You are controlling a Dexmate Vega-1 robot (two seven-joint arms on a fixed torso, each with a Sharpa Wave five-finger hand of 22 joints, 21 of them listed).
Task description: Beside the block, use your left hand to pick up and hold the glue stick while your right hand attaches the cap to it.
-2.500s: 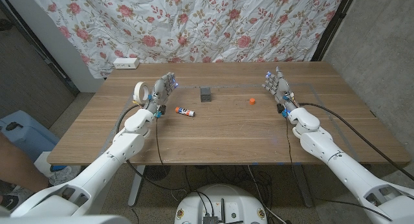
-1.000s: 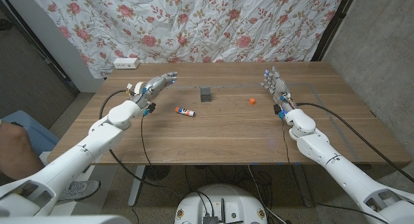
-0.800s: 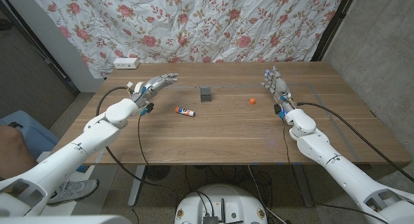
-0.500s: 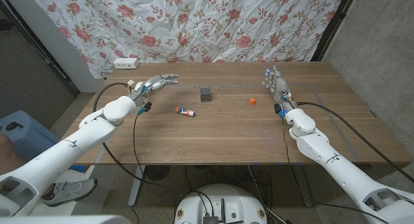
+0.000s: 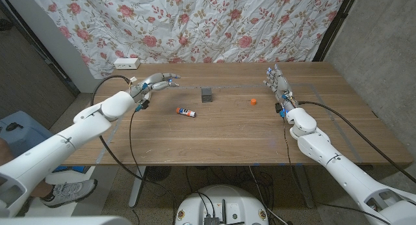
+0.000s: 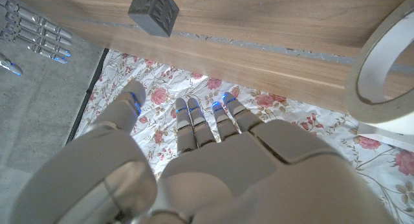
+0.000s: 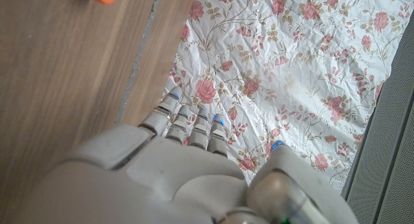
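Left hand [image 5: 158, 82], fingers spread and empty, is swung out left of block [image 5: 207, 94]; glue stick [image 5: 186, 111] is best gripped mid-barrel.

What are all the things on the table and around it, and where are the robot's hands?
glue stick: one, white with an orange end, lying on the table in front of the block
block: one, dark grey, mid-table toward the back
cap: one, orange, right of the block
tape roll: one, off-white, seen beside the left hand in the left wrist view
power strip: one, white, back left corner
table: one, brown wood
curtain: one, white with red roses, behind the table
left hand: open, holding nothing, fingers reaching toward the block, above the table's back left
right hand: open, holding nothing, standing upright right of the cap
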